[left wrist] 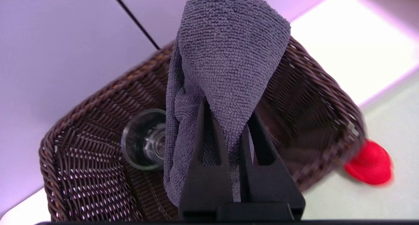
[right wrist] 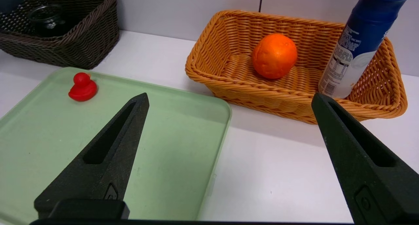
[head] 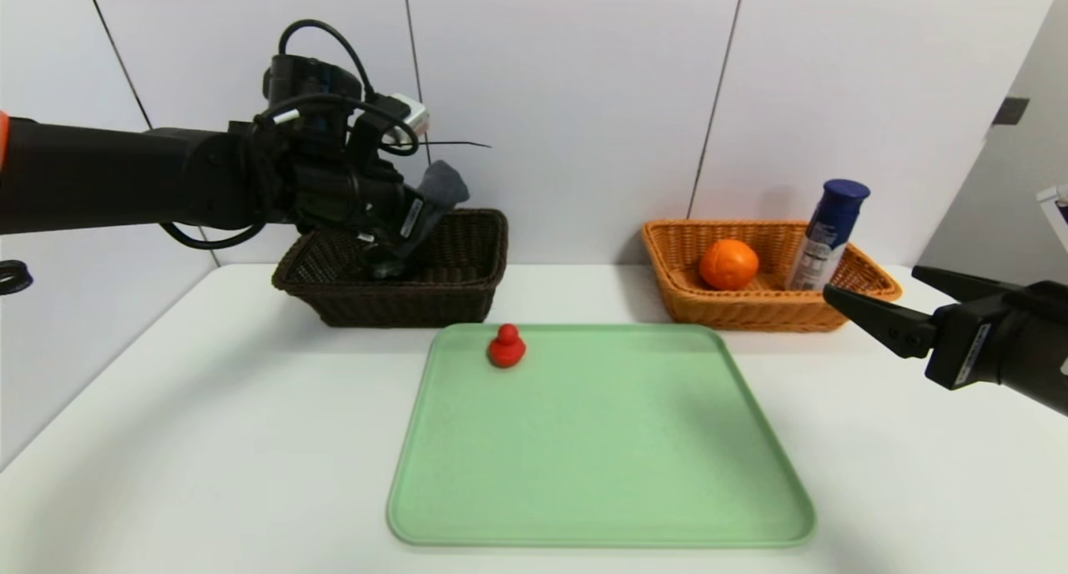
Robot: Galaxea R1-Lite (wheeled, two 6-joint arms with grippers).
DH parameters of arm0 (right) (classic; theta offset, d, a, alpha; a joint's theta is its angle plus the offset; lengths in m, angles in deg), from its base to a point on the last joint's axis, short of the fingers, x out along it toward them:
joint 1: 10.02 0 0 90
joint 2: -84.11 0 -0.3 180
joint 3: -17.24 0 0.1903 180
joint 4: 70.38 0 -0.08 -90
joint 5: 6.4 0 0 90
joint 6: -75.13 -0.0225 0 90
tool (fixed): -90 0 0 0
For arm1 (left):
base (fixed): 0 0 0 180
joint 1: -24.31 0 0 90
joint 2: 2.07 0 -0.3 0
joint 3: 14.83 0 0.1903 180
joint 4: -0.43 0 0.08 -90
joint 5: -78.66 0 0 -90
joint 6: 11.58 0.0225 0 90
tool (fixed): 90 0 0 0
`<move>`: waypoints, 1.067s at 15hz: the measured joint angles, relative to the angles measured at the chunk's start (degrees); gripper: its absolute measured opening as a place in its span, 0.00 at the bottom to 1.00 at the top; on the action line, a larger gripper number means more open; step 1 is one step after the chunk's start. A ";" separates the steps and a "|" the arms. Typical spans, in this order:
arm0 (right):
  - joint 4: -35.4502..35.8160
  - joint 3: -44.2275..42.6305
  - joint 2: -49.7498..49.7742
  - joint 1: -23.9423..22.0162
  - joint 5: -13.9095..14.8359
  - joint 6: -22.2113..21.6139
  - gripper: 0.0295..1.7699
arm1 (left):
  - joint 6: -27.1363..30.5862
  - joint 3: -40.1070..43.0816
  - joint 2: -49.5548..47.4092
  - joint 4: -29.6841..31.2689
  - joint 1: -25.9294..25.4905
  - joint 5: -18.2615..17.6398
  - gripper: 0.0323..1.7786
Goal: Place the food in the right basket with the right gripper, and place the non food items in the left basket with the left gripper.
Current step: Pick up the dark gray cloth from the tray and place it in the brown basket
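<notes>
My left gripper [head: 415, 217] [left wrist: 228, 109] is shut on a grey cloth [head: 444, 187] [left wrist: 229, 55], which it holds over the dark brown left basket [head: 467, 284] [left wrist: 81, 172]. A clear glass cup [left wrist: 144, 138] lies inside that basket. A red toy duck [head: 506, 346] [right wrist: 82, 87] sits at the far left corner of the green tray [head: 601, 457]. The orange right basket [head: 692, 309] [right wrist: 229, 84] holds an orange [head: 728, 264] [right wrist: 274, 56] and a blue-capped bottle [head: 826, 232] [right wrist: 356, 45]. My right gripper [head: 872, 282] [right wrist: 229, 95] hangs open and empty in front of that basket.
The green tray [right wrist: 163, 146] lies in the middle of the white table, in front of both baskets, which stand against the white back wall. A grey wall panel closes the right side.
</notes>
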 joint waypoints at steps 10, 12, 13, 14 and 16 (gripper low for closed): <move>0.00 -0.04 -0.77 -0.02 0.00 0.78 0.97 | -0.52 -2.76 9.24 7.64 0.18 2.43 0.06; 0.00 0.02 -0.85 0.02 0.00 0.82 0.97 | -0.46 -2.88 10.40 7.66 0.18 2.43 0.06; 0.00 0.09 -0.91 0.02 0.00 0.79 0.97 | -0.48 -2.95 10.89 7.68 0.18 2.43 0.06; 0.00 0.09 -1.02 0.02 0.02 0.82 0.97 | -0.46 -2.95 11.39 7.70 0.18 2.43 0.06; 0.02 0.09 -1.18 0.02 0.06 1.17 0.97 | -0.37 -2.95 12.07 7.64 0.21 2.43 0.06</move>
